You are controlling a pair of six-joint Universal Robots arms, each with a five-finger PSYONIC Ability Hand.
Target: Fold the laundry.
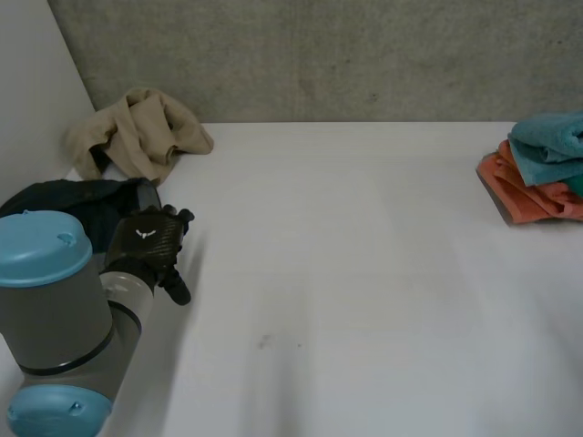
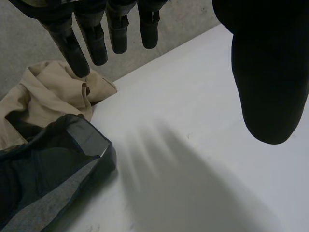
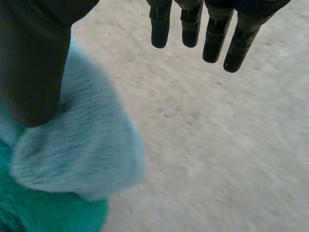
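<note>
At the table's [image 1: 364, 300] far left corner a beige garment [image 1: 137, 137] lies crumpled against the wall [image 1: 319, 55]; just nearer on the same left edge a dark garment [image 1: 64, 196] lies bunched and touching it; both look like unfolded laundry heaped aside to wait their turn, though that is a judgement. The left hand [image 1: 150, 241] hangs over the table's left side just beside the dark garment, probably placed there to reach for it next; in its wrist view the fingers [image 2: 82, 38] are straight and spread well away from the thumb, fully open, holding nothing and touching neither the dark garment [image 2: 48, 183] nor the beige garment [image 2: 43, 96]. The table's middle is bare, likely kept free as folding space. At the table's right edge an orange towel [image 1: 524, 196] lies flat with a blue towel [image 1: 547, 146] on top; the neat stack suggests finished pieces set out of the way. The right hand [image 3: 34, 63] is over that stack; its fingers [image 3: 193, 24] are straight and apart from the thumb, wide open, gripping nothing; the thumb stands in front of the blue towel [image 3: 82, 154], which rests on a green towel [image 3: 48, 217]; whether it touches the pile cannot be told.
</note>
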